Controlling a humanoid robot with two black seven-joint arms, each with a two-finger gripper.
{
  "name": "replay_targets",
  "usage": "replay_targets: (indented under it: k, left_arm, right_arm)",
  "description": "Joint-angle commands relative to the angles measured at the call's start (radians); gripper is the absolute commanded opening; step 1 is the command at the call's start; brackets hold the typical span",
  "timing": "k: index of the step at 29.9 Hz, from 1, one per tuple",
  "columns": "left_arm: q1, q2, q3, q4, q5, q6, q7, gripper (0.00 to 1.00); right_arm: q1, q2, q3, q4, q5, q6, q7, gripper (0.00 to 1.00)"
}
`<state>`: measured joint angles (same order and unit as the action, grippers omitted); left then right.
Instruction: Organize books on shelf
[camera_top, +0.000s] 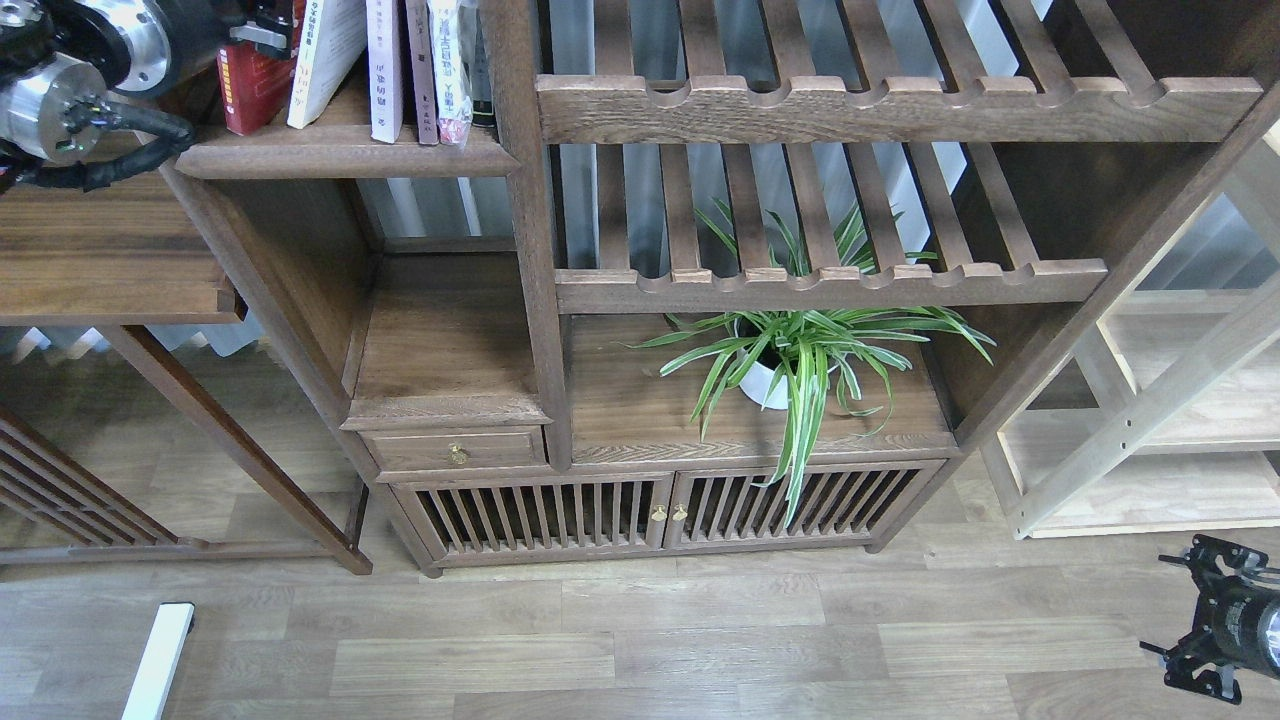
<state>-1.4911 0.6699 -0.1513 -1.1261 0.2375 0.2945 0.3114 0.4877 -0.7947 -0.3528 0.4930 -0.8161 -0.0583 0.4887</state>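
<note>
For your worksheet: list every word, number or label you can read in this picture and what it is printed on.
None can be read for certain.
Red book: gold lettering, too blurred.
White-spined book: dark Chinese characters, too small.
Lavender-white book: small characters on spine, illegible.
Plastic-wrapped book: print blurred.

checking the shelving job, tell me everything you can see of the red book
The red book is a paperback with a red cover and small pale lettering. It stands at the left end of the row on the dark wood shelf, beside a leaning white book. Its top is cut off by the frame edge. The left gripper is at its upper part; whether the fingers grip it cannot be told.
</note>
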Motion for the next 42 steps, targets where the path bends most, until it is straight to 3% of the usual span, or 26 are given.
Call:
replay_targets:
  k: [1, 10, 14, 25, 36, 42]
  left_arm:
    - [0.000, 0.010, -0.001, -0.014, 0.000, -0.011, 0.000, 0.68]
    - [-0.001, 0.040, -0.001, -0.058, -0.003, -0.049, 0.002, 0.70]
    - [-0.001, 0.077, -0.001, -0.095, -0.003, -0.086, 0.015, 0.75]
    - [0.002, 0.201, -0.001, -0.208, -0.007, -0.176, 0.020, 0.78]
    - [0.009, 0.322, -0.010, -0.276, -0.009, -0.340, 0.020, 0.84]
    - [0.018, 0.413, -0.004, -0.339, -0.014, -0.471, 0.018, 0.85]
  right_arm:
    - [0.000, 0.000, 0.000, 0.001, 0.000, 0.000, 0.000, 1.00]
    - [-0.008, -0.001, 0.000, 0.001, 0.000, -0.002, 0.000, 1.00]
    - [-0.009, -0.009, 0.000, 0.001, 0.000, -0.002, 0.000, 1.00]
    - [-0.015, -0.014, 0.000, 0.002, 0.000, -0.003, 0.000, 1.00]
    - [-0.029, -0.015, 0.000, 0.002, 0.000, -0.003, 0.000, 1.00]
    - [-0.029, -0.017, -0.002, 0.002, 0.000, -0.003, 0.000, 1.00]
